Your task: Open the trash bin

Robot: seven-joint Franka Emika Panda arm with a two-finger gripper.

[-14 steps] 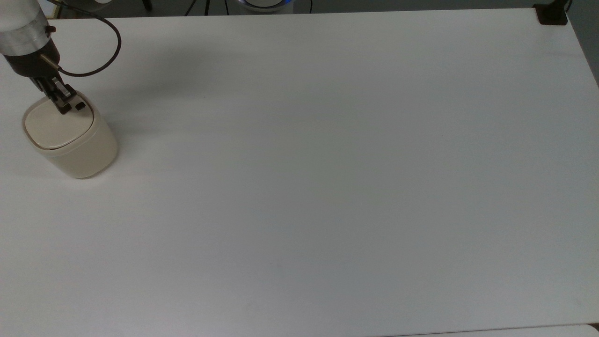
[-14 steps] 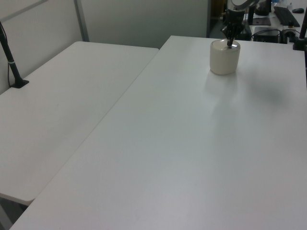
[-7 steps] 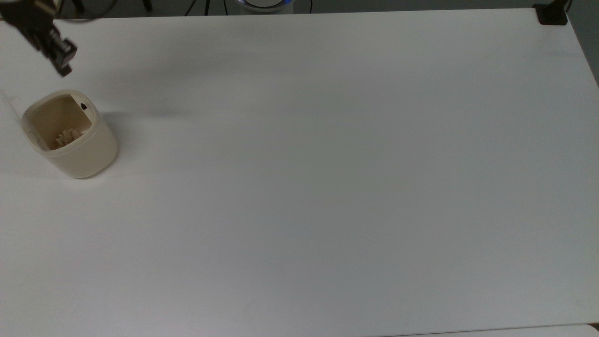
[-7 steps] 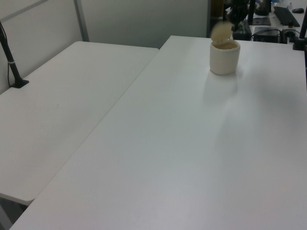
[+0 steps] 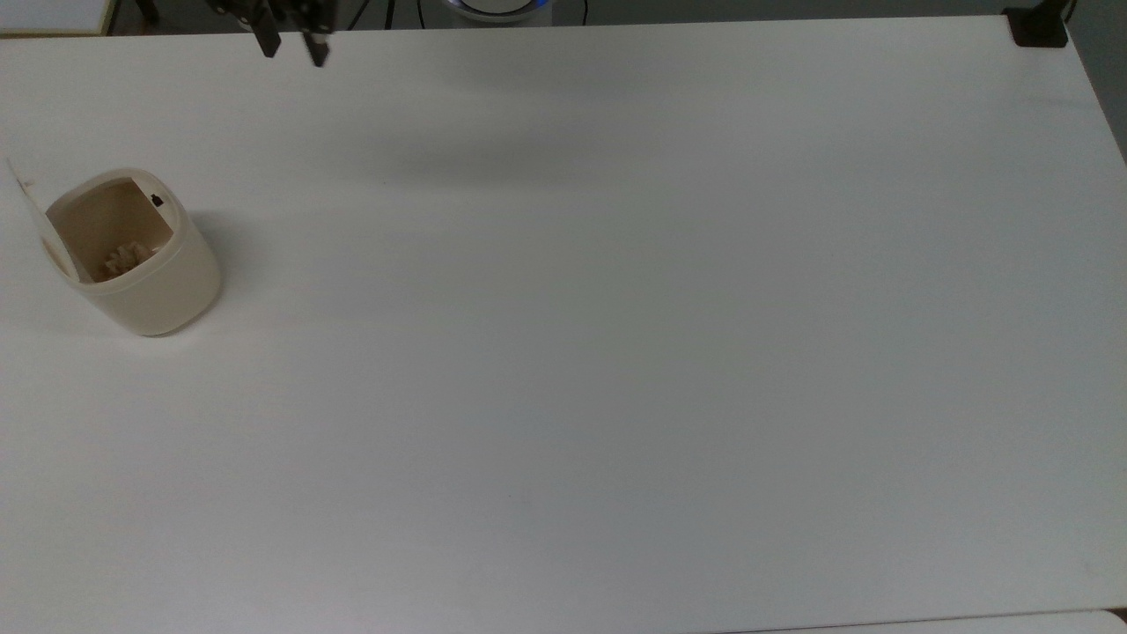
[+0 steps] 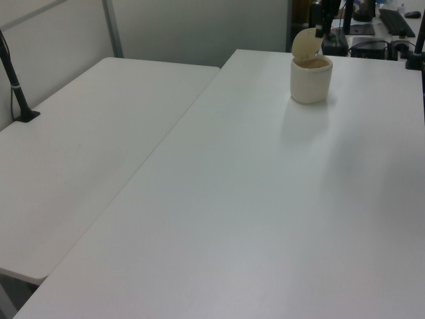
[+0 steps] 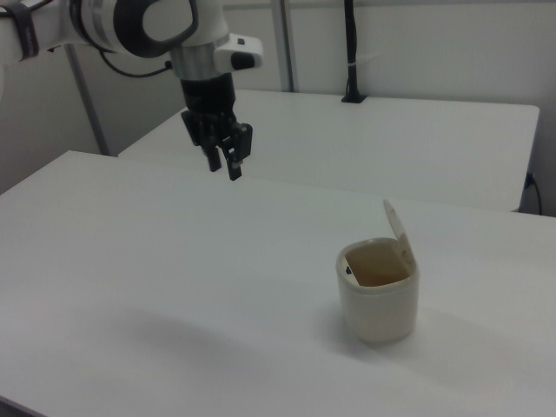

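The cream-beige trash bin [image 5: 150, 282] stands near the top view's left edge with its lid [image 5: 25, 189] swung up on the far side from the small black button [image 5: 157, 201]. Crumpled paper [image 5: 126, 257] lies inside it. In the left view the trash bin [image 6: 311, 81] stands at the far end of the table with its lid [image 6: 304, 45] upright. The right view shows the trash bin [image 7: 378, 308] with its raised lid [image 7: 397, 228]. My gripper [image 5: 291, 46] hangs at the table's far edge, well away from the bin, open and holding nothing. In the right view the gripper [image 7: 223, 165] is high above the table.
The white table [image 5: 616, 335] stretches wide to the top view's right of the bin. A black clamp [image 5: 1039, 26] sits at its far right corner. A second table [image 6: 86, 133] adjoins it in the left view, with a black post [image 6: 16, 86] clamped on it.
A second ago my gripper pressed on the closed bin by its button. The lid then sprang up, and the gripper rose and moved to the top view's right, away from the bin.
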